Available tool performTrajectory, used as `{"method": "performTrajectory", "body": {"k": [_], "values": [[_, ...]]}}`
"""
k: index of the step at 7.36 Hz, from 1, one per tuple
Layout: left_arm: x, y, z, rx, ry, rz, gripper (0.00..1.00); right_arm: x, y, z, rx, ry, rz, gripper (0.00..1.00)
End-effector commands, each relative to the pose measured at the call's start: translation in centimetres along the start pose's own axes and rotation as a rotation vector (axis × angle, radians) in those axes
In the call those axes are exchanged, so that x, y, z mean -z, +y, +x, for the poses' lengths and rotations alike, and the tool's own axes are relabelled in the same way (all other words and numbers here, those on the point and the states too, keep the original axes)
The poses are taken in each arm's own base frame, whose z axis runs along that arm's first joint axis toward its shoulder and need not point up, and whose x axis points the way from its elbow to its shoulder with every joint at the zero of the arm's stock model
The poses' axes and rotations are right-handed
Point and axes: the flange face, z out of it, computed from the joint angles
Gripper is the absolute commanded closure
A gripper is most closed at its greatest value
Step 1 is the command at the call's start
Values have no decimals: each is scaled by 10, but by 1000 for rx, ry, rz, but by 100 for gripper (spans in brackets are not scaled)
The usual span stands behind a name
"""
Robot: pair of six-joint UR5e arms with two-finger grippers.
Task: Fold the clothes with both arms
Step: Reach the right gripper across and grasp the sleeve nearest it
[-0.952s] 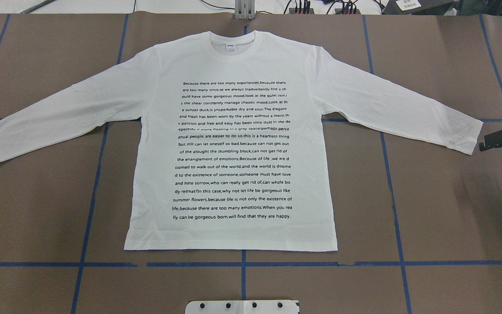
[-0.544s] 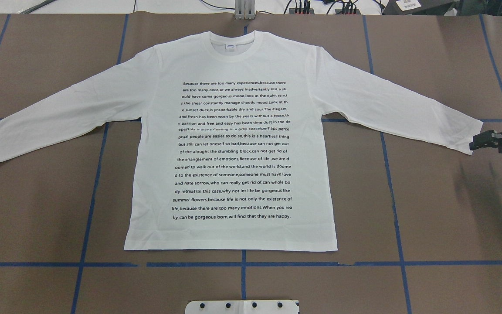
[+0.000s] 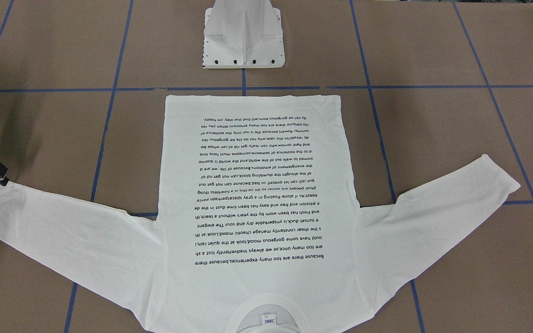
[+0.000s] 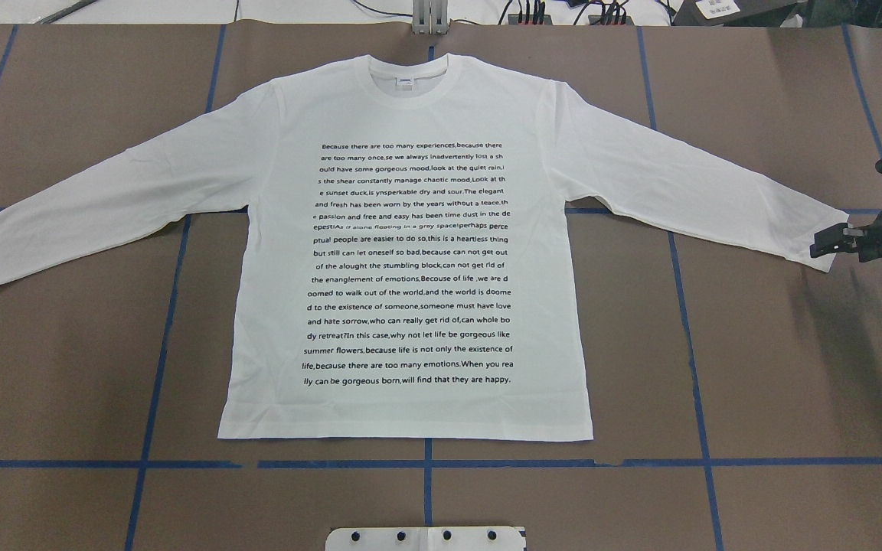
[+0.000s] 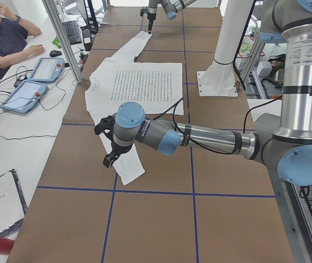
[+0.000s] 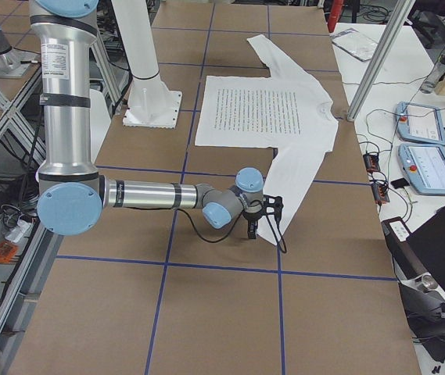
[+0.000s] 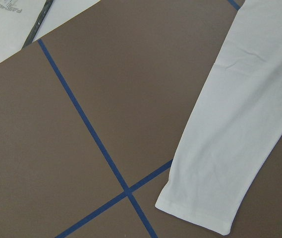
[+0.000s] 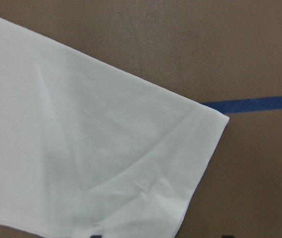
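One pedestal (image 3: 243, 41) near T-shirt (image 3: 257, 175) hem, tape grid (image 3: 63, 90)

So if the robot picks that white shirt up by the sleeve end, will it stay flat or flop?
Probably floppy: the T-shirt lies flat with soft creases near the cuff, so lifted by one sleeve it would likely drape and trail. It looks thin, so probably light. Pushed across the brown table, it may bunch up rather than slide.

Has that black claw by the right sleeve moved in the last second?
Yes. The right gripper slid inward, leftward in the overhead view, and now overlaps the sleeve cuff it stood beside.
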Motion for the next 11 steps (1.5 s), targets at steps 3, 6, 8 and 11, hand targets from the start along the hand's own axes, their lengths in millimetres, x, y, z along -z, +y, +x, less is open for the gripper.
{"method": "performTrajectory", "body": {"k": [3, 6, 8, 11], "values": [[0, 0, 1, -4, 1, 2, 0, -16, -4, -6, -18, 12, -14, 77], [2, 1, 2, -5, 1, 3, 0, 2, -6, -20, -18, -17, 13, 100], [2, 1, 2, -5, 1, 3, 0, 44, -16, -61, 25, -80, 76, 100], [1, 1, 3, -6, 2, 2, 0, 103, -73, -210, 52, -265, 185, 100]]}}
